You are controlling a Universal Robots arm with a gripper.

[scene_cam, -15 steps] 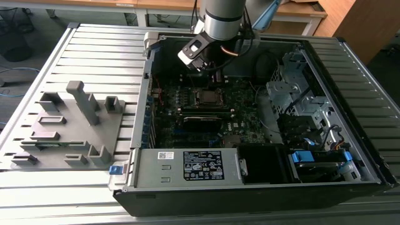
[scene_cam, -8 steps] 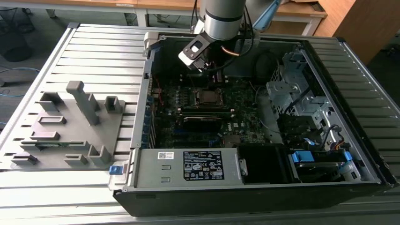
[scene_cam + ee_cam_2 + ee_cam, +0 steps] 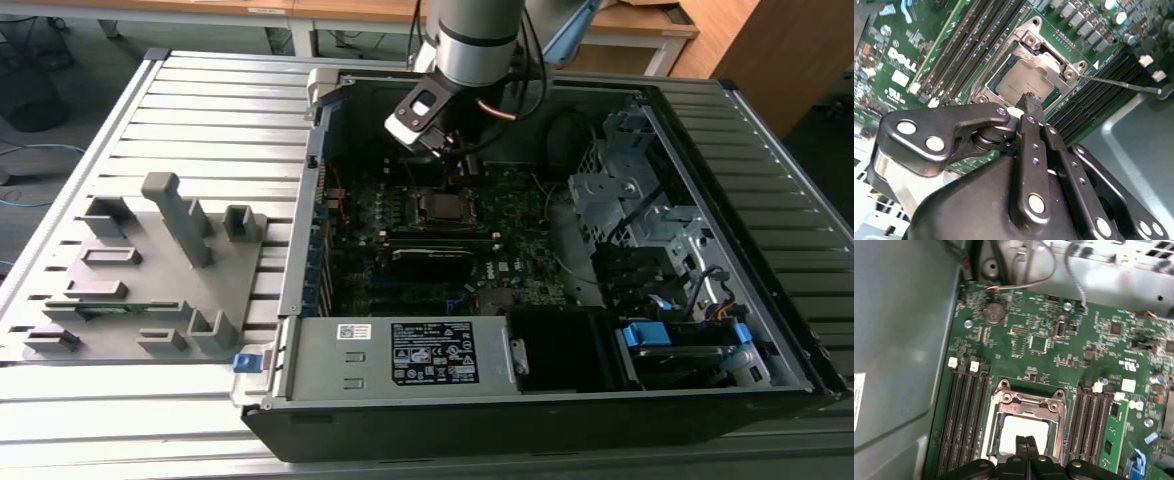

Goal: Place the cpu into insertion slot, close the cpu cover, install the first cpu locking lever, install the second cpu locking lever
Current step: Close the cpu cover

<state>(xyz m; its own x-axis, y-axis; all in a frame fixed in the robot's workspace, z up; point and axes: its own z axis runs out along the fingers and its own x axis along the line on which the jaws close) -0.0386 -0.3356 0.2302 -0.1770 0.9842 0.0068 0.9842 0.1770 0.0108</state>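
In the exterior view, the arm (image 3: 474, 40) reached down into an open computer case (image 3: 400, 420) that lay on a slatted table (image 3: 200, 100). The claw (image 3: 462, 168) hung over the green board, just above the socket (image 3: 445, 207) and towards its far edge. A grey tray of holders (image 3: 134, 270) sat on the table at the exterior view's left, well apart from the case.

In the second wrist view, the claw (image 3: 1031, 102) had its two fingers pressed together with nothing between them. Its tip was at the edge of the chip (image 3: 1021, 84); whether it touched could not be told. The chip lay flat in the socket, its dull grey top showing through the cut-out of the cover (image 3: 1051, 57), which lay down over the chip's edges. A thin metal lever (image 3: 1119, 83) stuck out from one corner of the socket across the neighbouring memory slots (image 3: 1094, 97).

In the first wrist view, the claw (image 3: 1026, 442) again showed its fingertips closed on each other and empty, right over the pale top of the chip (image 3: 1021, 427). The cover (image 3: 1026, 401) framed the chip, with long black memory slots (image 3: 966, 415) on both sides.
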